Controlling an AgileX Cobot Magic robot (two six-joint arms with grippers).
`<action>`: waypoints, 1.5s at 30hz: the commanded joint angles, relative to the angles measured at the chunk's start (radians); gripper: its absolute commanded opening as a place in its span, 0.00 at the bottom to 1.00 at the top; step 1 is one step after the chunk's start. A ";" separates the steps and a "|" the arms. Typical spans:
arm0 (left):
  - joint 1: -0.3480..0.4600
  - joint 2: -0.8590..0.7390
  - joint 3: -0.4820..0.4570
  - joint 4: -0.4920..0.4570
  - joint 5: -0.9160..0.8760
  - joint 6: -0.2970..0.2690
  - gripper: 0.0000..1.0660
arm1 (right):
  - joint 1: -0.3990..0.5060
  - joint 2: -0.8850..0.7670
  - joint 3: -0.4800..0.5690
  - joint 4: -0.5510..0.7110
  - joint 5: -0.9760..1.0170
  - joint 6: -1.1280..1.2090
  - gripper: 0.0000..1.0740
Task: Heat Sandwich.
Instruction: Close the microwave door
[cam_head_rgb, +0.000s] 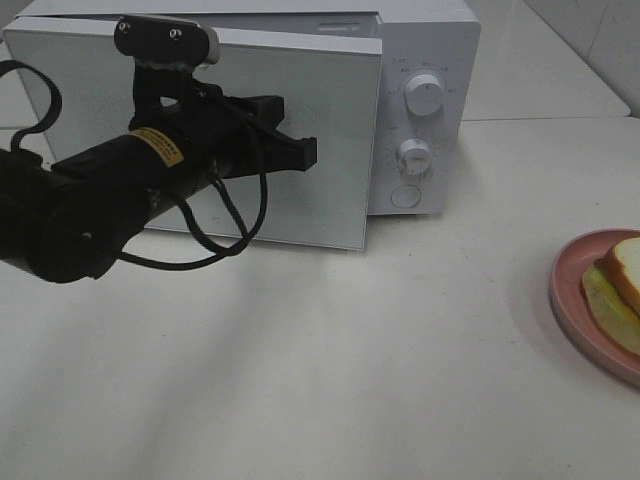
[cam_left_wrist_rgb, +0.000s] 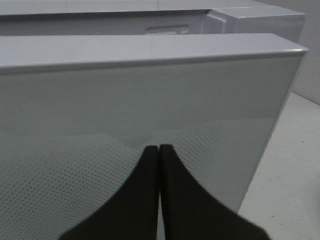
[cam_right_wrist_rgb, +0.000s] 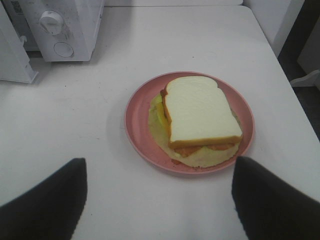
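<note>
The sandwich (cam_right_wrist_rgb: 200, 112) lies on a pink plate (cam_right_wrist_rgb: 137, 132) at the right edge of the white surface (cam_head_rgb: 330, 370), well apart from the microwave (cam_head_rgb: 425, 100) at the back. In the high view only a sliver of plate and bread shows at the right border.

The right tool (cam_right_wrist_rgb: 160, 200) is released, its two dark fingers spread wide. It hangs above and just short of the plate, with the sandwich lying ahead of it, roughly centred between the fingers. The bread's long axis runs away from the tool, and the plate is wider than the sandwich, so the fingers would straddle the plate rim or the bread's short sides. This arm is clearly the nearer one.

The left tool (cam_left_wrist_rgb: 159, 190) is clenched, its fingers pressed together with nothing between them. Its tip sits against or just in front of the microwave door (cam_left_wrist_rgb: 150, 110); I cannot tell whether it touches. The door stands partly swung out from the body, a gap showing along its top edge.

The coming move seems to turn on one thing: the left tool pushing the door shut. From the plate, the oven mouth lies to the left and back, behind the half-open door.
</note>
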 joint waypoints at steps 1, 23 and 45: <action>-0.005 0.029 -0.052 -0.010 0.020 0.002 0.00 | -0.009 -0.026 0.000 0.000 -0.004 -0.007 0.71; -0.005 0.145 -0.232 -0.155 0.066 0.143 0.00 | -0.009 -0.026 0.000 0.000 -0.004 -0.007 0.71; 0.003 0.227 -0.371 -0.209 0.110 0.189 0.00 | -0.009 -0.026 0.000 0.000 -0.004 -0.007 0.71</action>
